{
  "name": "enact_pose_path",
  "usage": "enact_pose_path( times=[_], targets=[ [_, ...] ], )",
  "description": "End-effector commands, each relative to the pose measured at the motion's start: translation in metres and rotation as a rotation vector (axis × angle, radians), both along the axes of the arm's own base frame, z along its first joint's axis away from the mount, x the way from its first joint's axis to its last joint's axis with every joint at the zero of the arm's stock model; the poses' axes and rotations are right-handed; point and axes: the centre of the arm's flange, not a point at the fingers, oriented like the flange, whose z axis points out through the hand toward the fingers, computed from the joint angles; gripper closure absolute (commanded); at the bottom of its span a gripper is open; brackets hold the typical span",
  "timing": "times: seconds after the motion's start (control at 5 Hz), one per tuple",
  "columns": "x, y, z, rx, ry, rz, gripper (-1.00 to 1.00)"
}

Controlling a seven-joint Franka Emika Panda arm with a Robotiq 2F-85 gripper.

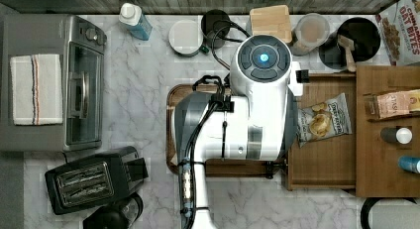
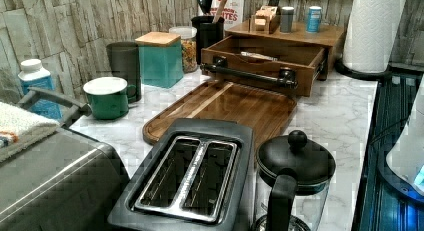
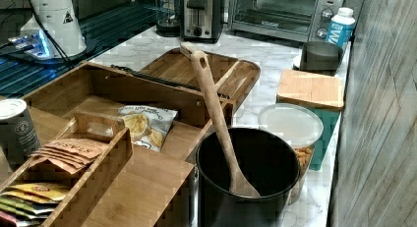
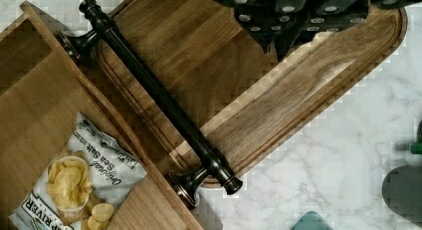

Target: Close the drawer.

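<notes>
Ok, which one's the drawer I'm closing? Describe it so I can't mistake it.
Start at the low wooden cabinet with cans on top, beside the paper towel roll in the left view. The drawer sticks out of its front, open, with a chip bag lying inside. Unlike the darker flat tray before it, it has raised walls and a long dark bar handle.

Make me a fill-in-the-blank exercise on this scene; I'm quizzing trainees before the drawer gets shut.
1. The drawer stands ____, pulled out of its cabinet.
2. Inside the drawer lies a bag of ____.
3. The bar handle on the drawer's front hangs over a wooden ____.
4. In the right view, a wooden spoon leans in a ____ pot.

Missing words: open; chips; tray; black
</notes>
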Motion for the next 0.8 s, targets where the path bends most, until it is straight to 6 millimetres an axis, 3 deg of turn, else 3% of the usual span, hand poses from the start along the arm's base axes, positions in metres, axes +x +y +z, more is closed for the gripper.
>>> enact_pose_path(
  times=[0.2,0.4,0.6,0.8],
  targets=[
    [0.000,-0.001,-0.002,-0.003,0.004,0.001,1.00],
    [0.005,-0.001,-0.016,0.066,0.041,0.222,1.00],
    [0.002,0.013,-0.039,0.039,0.026,0.435,1.00],
    [-0.004,0.021,-0.064,0.007,0.015,0.500,1.00]
  ],
)
